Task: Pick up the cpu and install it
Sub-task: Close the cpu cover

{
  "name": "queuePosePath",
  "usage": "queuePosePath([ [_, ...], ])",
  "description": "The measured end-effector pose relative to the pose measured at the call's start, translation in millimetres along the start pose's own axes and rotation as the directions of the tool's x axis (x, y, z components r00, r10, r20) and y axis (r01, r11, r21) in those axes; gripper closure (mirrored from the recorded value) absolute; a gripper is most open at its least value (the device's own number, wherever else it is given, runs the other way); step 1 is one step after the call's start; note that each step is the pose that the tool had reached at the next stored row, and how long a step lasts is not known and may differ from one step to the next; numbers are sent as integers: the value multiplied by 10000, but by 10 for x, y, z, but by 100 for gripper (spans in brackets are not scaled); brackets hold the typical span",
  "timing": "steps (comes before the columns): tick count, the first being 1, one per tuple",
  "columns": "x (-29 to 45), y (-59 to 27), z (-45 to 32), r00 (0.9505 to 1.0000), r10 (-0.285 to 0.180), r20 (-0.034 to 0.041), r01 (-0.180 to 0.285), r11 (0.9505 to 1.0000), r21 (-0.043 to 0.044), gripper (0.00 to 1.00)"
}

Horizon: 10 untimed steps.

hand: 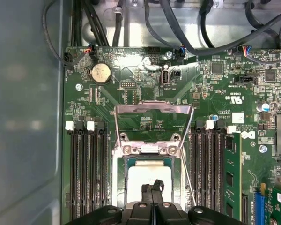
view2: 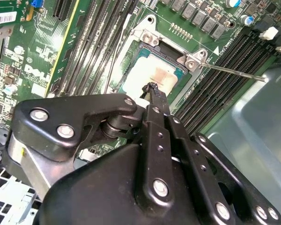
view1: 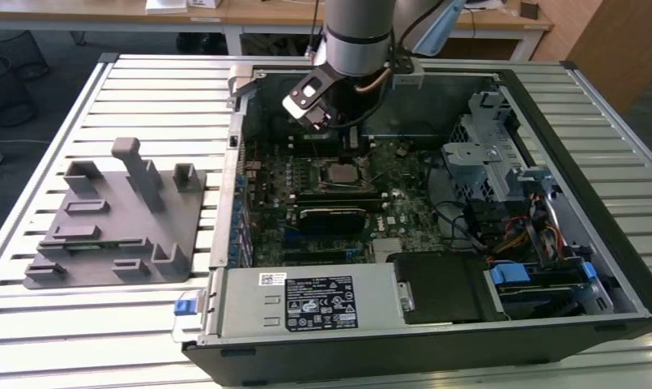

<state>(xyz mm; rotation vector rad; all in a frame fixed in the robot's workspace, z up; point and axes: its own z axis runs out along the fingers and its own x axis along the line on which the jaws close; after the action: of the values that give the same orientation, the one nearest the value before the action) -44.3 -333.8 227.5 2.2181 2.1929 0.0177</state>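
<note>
The cpu (view2: 161, 75) lies flat in the motherboard socket, its pale silver top facing up; the first wrist view shows the cpu (hand: 139, 176) inside the socket frame (hand: 152, 150). The socket's load plate (hand: 152, 110) is swung open and its thin lever (view2: 234, 72) sticks out to the side. My gripper (view2: 152, 88) hangs right over the chip's middle with its two black fingers pressed together and nothing between them. Whether the tips touch the chip I cannot tell. In the exterior view the gripper (view1: 353, 144) reaches down into the open case just above the socket (view1: 338, 173).
Black memory slots (hand: 86, 173) flank the socket on both sides. Cables (hand: 178, 28) run along the case wall beyond the board. A grey power supply (view1: 304, 301) sits at the case's near edge, drive cages (view1: 499, 154) on the exterior view's right. A grey fixture (view1: 121, 219) stands outside the case.
</note>
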Motion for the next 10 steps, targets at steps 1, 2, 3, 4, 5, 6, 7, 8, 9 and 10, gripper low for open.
queuePosePath([
  [1,0,0,-8,10000,0,0,0,10000,0,89],
  [2,0,0,-15,10000,0,0,0,10000,0,89],
  [3,0,1,-19,10000,0,-1,0,10000,0,89],
  [4,0,1,-22,10000,1,0,-1,10000,0,89],
  [5,0,1,-26,10000,0,-1,0,10000,0,89],
  [6,0,1,-32,10000,0,0,0,10000,0,89],
  [7,-1,1,-43,10000,0,0,0,10000,0,89],
  [8,-1,1,-57,10000,0,1,0,10000,0,89],
  [9,-1,2,-71,10000,0,0,0,10000,0,89],
  [10,-1,2,-88,10000,0,0,0,10000,0,89],
])
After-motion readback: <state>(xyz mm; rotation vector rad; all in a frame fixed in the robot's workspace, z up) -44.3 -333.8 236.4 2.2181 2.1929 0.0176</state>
